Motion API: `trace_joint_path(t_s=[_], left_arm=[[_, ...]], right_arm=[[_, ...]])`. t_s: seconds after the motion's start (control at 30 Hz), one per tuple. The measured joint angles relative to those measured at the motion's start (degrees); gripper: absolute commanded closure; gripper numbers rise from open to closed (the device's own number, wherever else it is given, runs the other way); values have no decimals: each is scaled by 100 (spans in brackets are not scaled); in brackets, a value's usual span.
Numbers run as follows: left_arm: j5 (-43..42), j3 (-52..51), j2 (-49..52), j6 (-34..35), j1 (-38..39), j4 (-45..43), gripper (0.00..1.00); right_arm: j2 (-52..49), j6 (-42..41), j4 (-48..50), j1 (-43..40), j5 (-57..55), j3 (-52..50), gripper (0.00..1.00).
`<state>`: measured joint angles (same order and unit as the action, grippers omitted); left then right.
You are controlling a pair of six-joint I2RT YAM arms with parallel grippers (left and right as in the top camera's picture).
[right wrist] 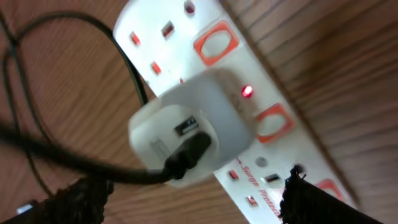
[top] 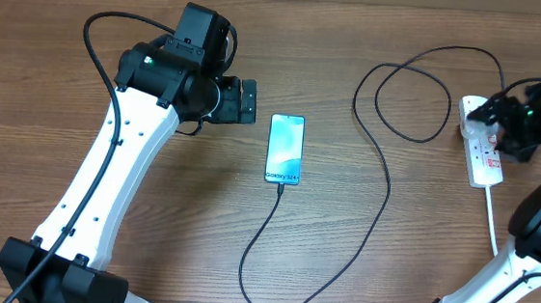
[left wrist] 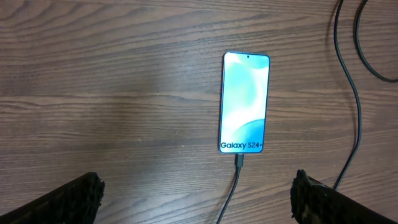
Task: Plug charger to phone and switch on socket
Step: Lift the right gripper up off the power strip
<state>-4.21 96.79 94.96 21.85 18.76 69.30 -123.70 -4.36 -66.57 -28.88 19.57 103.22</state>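
The phone (top: 285,150) lies flat mid-table with its cyan screen lit and "Galaxy" text; it also shows in the left wrist view (left wrist: 244,103). The black charger cable (top: 379,194) runs from the phone's bottom edge, its tip (left wrist: 239,160) in the phone's port, loops across the table and ends at a white adapter (right wrist: 186,127) plugged into the socket (top: 484,149). A small red light (right wrist: 247,92) glows on the socket (right wrist: 273,118). My left gripper (left wrist: 196,199) is open, just left of the phone. My right gripper (right wrist: 193,202) is open, right above the socket.
The socket's thick white cord (top: 493,222) runs down toward the right arm's base. The charger cable forms loops (top: 415,95) between the phone and the socket. The wooden table (top: 149,219) stretches under both arms.
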Motion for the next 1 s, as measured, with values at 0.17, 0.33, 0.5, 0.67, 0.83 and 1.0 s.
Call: trace_joint_path(t_s=[0.17,0.33,0.5,0.67,0.83,1.0], left_arm=[[2,0,0,0,0,0,0],[0,0,0,0,0,2,1],[0,0,0,0,0,0,0],[2,0,0,0,0,0,0],[2,0,0,0,0,0,1],[0,0,0,0,0,0,1]], right_arm=[[297,-39,-566,-81,-168,647,9],[1165,-37,-977,-35,-221,730,0],[2094,-74,-1445,131,-225,809,0],[2514,-79,-1810,332,-212,852,0],[2457,-76,-1878,348,-205,852,0],[2452,-79,-1878,348,-203,852,0]])
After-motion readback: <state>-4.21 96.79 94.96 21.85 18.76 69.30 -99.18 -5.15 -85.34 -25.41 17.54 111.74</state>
